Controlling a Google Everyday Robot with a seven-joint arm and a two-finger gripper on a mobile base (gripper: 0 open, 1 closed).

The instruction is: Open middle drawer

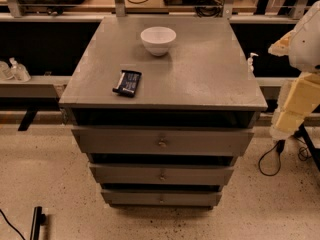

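Speckled pale floor runs under a grey cabinet standing centre-frame, w/ a long bench and tangled cables behind it. On the cabinet top, a white bowl sits toward the back, approx. mid-width. A dark snack packet lies flat nearer the front left, well apart from the bowl.

Three grey drawer fronts stack below the top. The top drawer looks widest and the bottom drawer narrowest. The middle drawer sits between them, closed, w/ a small round knob at mid-front and a dark gap above it. Nothing touches the knob.

The gripper hangs at the far right of the frame, beside the cabinet's right side, higher than the top drawer and well apart from the middle drawer. It appears as cream blocky segments under a white rounded arm part. Its jaw state can't be told from this view.

A black cable loops on the floor below the gripper. A small pump bottle stands behind the cabinet's right rear corner.
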